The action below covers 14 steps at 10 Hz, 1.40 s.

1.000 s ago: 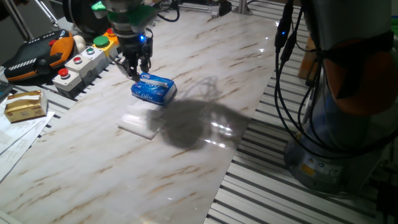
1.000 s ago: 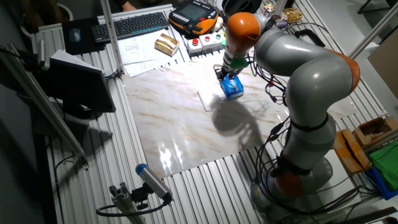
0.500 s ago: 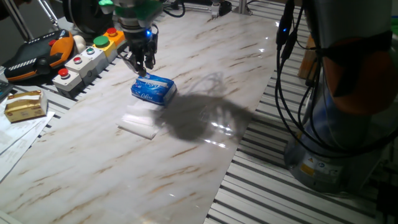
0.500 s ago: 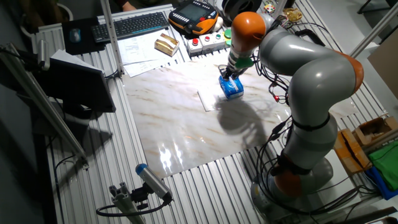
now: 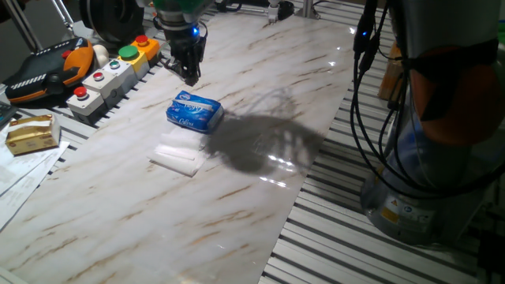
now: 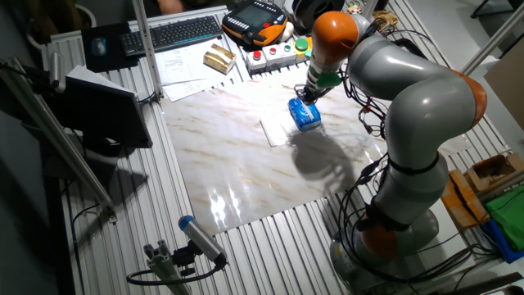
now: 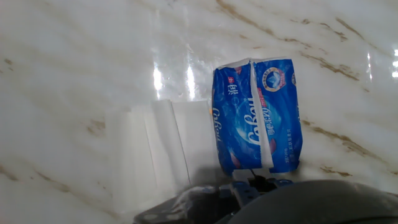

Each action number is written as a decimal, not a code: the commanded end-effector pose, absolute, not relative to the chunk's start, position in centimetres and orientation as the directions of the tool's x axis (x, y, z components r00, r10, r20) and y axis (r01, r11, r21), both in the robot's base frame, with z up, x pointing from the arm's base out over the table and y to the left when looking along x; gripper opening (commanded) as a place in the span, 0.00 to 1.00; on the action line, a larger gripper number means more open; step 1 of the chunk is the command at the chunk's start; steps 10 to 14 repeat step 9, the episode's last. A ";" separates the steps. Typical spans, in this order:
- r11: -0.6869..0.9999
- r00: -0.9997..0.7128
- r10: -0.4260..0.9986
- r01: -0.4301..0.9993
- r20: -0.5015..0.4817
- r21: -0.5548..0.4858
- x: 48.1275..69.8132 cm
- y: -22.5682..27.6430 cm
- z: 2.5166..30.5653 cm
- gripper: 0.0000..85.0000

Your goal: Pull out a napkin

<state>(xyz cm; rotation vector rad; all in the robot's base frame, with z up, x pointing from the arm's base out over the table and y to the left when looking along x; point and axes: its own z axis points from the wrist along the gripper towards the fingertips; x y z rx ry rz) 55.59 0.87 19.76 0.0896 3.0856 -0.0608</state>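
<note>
The blue-and-white tissue pack (image 5: 194,113) lies on the marble table top; it also shows in the other fixed view (image 6: 304,115) and in the hand view (image 7: 258,115). White folded napkins (image 5: 177,154) lie flat right beside the pack, apparently two overlapping (image 7: 155,149), and show small in the other fixed view (image 6: 274,131). My gripper (image 5: 189,72) hangs above the table just behind the pack, apart from it (image 6: 305,93). Its fingers look shut, with nothing white visible between them. In the hand view the fingertips are hidden.
A button box (image 5: 102,75) with red and green buttons and an orange-black pendant (image 5: 47,67) stand at the table's far left edge. A tan box (image 5: 31,132) lies on papers at the left. Cables hang along the right edge (image 5: 363,95).
My gripper has stayed at about the same height and moved back, away from the blue pack. The pack and the white napkins have stayed where they were.
</note>
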 end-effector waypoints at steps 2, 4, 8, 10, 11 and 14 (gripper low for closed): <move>0.997 -0.997 0.062 0.064 -0.054 -0.038 55.4 1.1 20.0 0.01; 0.997 -0.997 0.063 0.065 -0.052 -0.035 55.4 1.3 20.1 0.01; 0.997 -0.997 0.057 0.059 -0.049 -0.040 55.5 1.2 20.0 0.01; 0.997 -0.997 0.057 0.059 -0.049 -0.042 55.5 1.2 20.0 0.01; 0.997 -0.997 0.057 0.059 -0.049 -0.042 55.5 1.2 20.0 0.01; 0.997 -0.997 0.057 0.059 -0.049 -0.042 55.5 1.2 20.0 0.01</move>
